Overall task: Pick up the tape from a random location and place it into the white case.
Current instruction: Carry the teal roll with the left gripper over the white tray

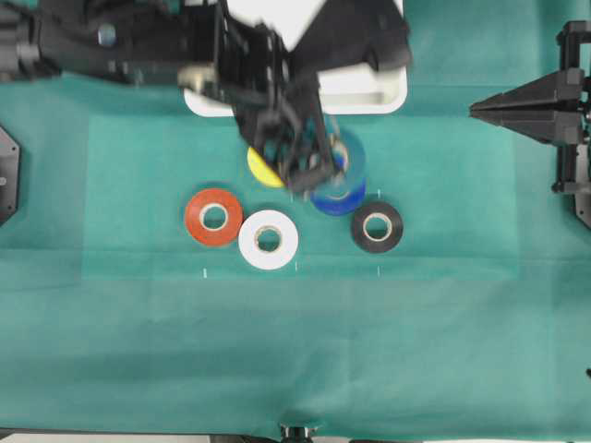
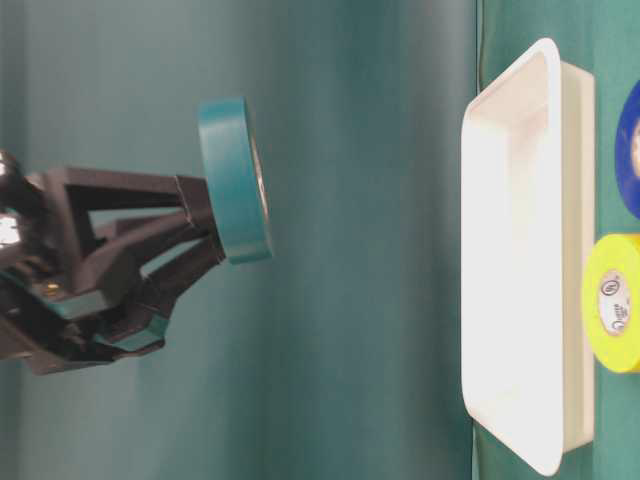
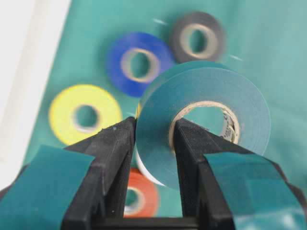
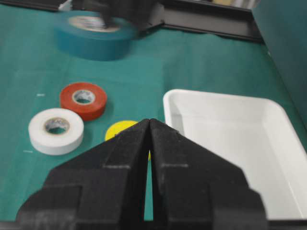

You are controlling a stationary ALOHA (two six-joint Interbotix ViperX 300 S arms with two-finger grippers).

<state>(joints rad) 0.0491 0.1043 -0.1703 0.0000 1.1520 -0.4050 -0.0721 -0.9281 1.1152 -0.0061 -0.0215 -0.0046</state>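
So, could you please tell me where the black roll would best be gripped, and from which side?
Grip the black roll across its ring wall, with one finger in the open core and one outside, coming straight down from above. It lies flat on the cloth with its hole facing up, so the wall is the narrow part that fingers can span.

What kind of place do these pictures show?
Probably a robot test bench in a lab: a table under green cloth, two black grippers, left and right, coloured tape rolls laid out beside a shallow white plastic tray.
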